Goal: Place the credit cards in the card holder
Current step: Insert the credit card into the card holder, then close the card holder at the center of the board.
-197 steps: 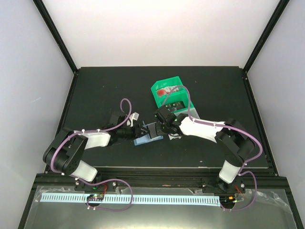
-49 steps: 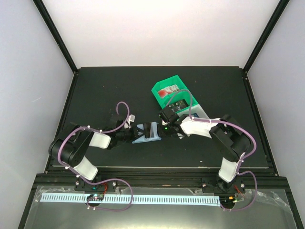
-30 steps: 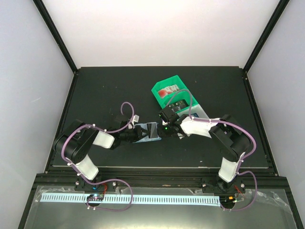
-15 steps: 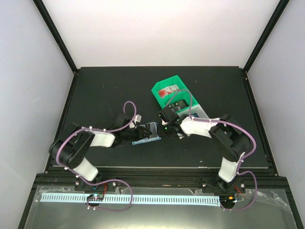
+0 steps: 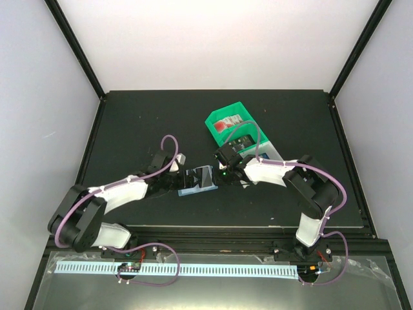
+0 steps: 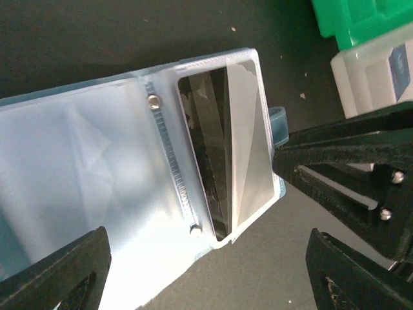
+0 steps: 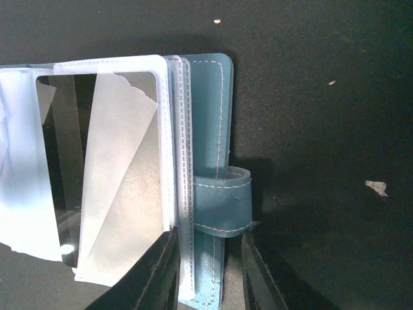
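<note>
The teal-blue card holder [image 5: 198, 179] lies open on the black table, its clear sleeves [image 6: 97, 168] spread out. One sleeve window [image 6: 222, 145] shows dark inside. My left gripper [image 6: 210, 278] hovers open over the holder's left end, nothing held between its fingers. My right gripper [image 7: 210, 278] is partly open at the holder's right edge, with its fingers on either side of the teal cover [image 7: 206, 110] and closing tab [image 7: 222, 200]. A red-and-white credit card [image 5: 226, 123] lies in the green bin [image 5: 213, 129].
Behind the right gripper, a white bin [image 5: 268, 152] stands against the green one; both show at the top right of the left wrist view, the green bin [image 6: 361, 19] above the white one [image 6: 374, 71]. The right arm's black fingers [image 6: 348, 161] sit close to the holder's right edge.
My left gripper opened wider and is still over the holder. The holder's sleeves now lie flatter. The right gripper stayed on the holder's right edge.
</note>
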Action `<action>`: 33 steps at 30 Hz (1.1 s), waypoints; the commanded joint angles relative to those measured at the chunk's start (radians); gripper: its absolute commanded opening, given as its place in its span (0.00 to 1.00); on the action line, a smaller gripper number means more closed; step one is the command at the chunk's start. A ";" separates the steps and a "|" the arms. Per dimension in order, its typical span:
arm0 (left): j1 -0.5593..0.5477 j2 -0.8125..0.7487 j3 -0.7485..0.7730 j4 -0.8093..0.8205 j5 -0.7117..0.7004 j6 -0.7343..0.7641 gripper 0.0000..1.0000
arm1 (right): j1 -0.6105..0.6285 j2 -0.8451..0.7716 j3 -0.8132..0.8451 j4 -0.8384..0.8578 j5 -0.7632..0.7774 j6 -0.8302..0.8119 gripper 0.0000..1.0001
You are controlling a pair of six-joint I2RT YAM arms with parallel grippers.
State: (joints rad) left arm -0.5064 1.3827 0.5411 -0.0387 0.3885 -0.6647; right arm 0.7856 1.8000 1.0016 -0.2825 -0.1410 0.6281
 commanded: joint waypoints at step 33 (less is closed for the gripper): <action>0.100 0.005 -0.041 0.230 0.310 -0.021 0.84 | 0.005 0.014 -0.055 0.157 -0.189 0.041 0.40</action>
State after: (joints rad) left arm -0.4026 1.4120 0.4717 0.1318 0.5747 -0.7403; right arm 0.7860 1.8042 0.9710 -0.1970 -0.2756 0.6380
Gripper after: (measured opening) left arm 0.833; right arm 0.403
